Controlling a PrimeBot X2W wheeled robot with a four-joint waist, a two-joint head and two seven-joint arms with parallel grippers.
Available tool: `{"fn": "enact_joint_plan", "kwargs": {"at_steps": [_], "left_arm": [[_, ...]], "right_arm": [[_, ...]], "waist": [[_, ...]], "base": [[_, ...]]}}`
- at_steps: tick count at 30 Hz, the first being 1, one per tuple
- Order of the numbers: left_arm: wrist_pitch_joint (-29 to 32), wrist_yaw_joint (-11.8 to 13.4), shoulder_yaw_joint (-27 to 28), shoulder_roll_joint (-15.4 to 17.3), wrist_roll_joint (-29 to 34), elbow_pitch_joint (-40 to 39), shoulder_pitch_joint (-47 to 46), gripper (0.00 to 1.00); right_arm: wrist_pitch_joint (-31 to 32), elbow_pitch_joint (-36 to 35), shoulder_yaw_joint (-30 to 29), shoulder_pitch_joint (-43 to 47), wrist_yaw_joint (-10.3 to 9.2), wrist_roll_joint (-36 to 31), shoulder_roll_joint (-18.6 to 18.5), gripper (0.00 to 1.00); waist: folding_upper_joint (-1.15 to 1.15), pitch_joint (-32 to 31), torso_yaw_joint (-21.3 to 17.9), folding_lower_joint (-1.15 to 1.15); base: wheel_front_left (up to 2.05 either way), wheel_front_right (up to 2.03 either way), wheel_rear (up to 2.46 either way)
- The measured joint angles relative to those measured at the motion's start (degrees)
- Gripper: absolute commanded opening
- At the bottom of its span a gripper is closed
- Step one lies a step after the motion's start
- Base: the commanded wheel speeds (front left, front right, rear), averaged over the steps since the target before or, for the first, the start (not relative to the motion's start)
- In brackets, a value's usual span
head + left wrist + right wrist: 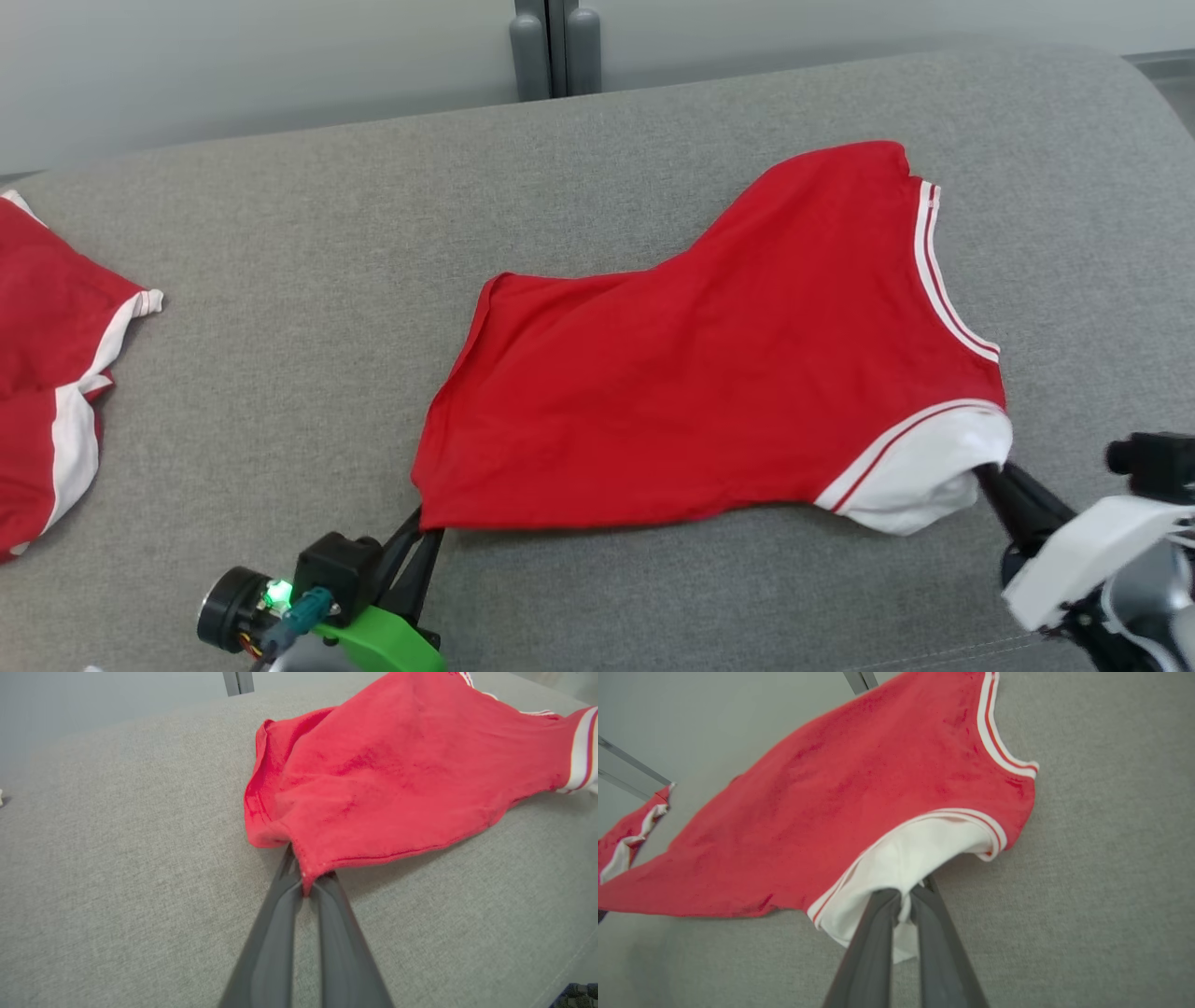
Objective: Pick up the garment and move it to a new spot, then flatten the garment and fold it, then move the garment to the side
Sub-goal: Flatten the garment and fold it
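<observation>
**Currently: Garment Clamped at Both Near Corners**

1. Support surface. A wide grey fabric-covered surface (280, 373) spans the head view from edge to edge. A pale wall (233, 65) stands behind it, with two grey upright posts (555, 47) at the far edge.

2. Garment. The red garment (709, 373) lies on this surface, from the centre toward the robot's right. White-and-red striped trim (934, 271) runs along its right edge. A white panel (924, 476) forms its near right corner. The far portion rests flat on the fabric. The near hem casts a shadow on the surface beneath it.

3. Second item. A second red-and-white garment (47, 373) lies at the left edge of the head view, well apart from the first.

4. Left gripper. The left gripper (425, 527) sits at the near left corner of the garment. In the left wrist view its two dark fingers (271, 942) meet at the tips with a fold of red cloth pinched between them. The jaws are clamped on the garment. A green housing (383, 639) and a lit green indicator (277, 591) sit behind the fingers.

5. Right gripper. The right gripper (985, 469) sits at the near right corner. In the right wrist view its fingers (873, 942) are drawn together on the white panel, with white cloth bunched between the tips. The jaws are clamped on the garment.
</observation>
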Motion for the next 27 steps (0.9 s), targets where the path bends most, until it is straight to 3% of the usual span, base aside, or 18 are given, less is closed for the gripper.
{"fn": "enact_joint_plan", "kwargs": {"at_steps": [7,12,19,23,27], "left_arm": [[6.7,0.3,3.5,1.8,-6.9,-21.2,3.7,0.0],[13.6,0.8,5.4,4.0,-10.5,-37.1,3.8,0.0],[24.4,1.0,9.4,8.9,-13.6,-51.6,-5.0,0.0],[30.1,0.9,10.4,10.5,-16.9,-54.3,-12.1,0.0],[35.1,0.6,11.2,12.2,-20.4,-52.2,-19.8,0.0]], "right_arm": [[4.4,-25.8,-15.1,9.2,-0.03,19.0,-3.4,0.0],[7.1,-36.5,-28.3,10.4,-0.03,27.9,-4.2,0.0],[12.7,-42.8,-42.3,4.7,-0.03,37.9,-6.8,0.0],[16.5,-43.0,-44.2,-0.4,-0.04,39.2,-9.1,0.0],[20.0,-40.6,-39.8,-8.6,-0.04,36.5,-10.0,0.0]], "waist": [[0.0,-3.0,-0.6,0.0],[0.0,-4.5,-1.4,0.0],[0.0,-5.1,-1.5,0.0],[0.0,-3.9,-1.6,0.0],[0.0,-1.6,-1.6,0.0]], "base": [[0.0,0.0,0.0],[0.0,0.0,0.0],[0.0,0.0,0.0],[0.0,0.0,0.0],[0.0,0.0,0.0]]}}
